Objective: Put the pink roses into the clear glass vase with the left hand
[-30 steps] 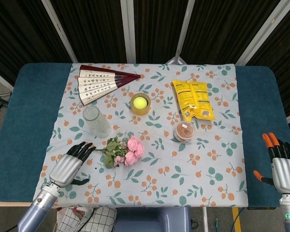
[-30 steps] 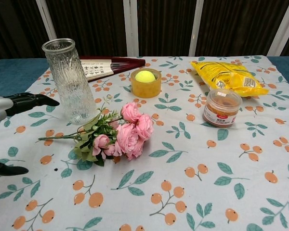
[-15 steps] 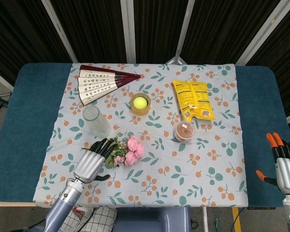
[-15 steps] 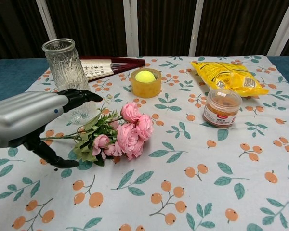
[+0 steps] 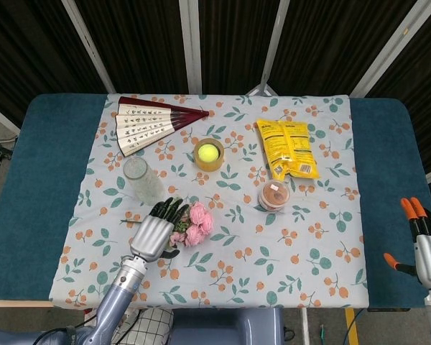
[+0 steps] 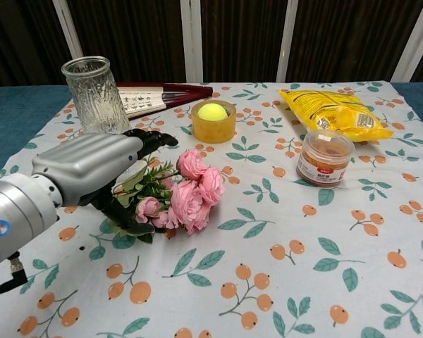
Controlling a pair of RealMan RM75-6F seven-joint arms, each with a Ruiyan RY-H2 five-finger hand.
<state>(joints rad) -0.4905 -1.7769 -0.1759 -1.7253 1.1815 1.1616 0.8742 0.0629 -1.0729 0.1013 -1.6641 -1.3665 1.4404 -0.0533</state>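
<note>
Your left hand sits over the leafy stem end of the pink roses, fingers spread above the leaves, thumb low by the stems; can't tell if it grips them. Roses lie flat on the floral tablecloth, blooms pointing right, just beside the clear glass vase, which stands upright behind your hand. Your right hand hovers over the table's right edge, fingers apart, holding nothing. Tape roll with tennis ball is well apart from the roses.

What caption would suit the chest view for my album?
Silver robot left hand reaches over the pink roses lying beside the clear glass vase on a floral tablecloth.
</note>
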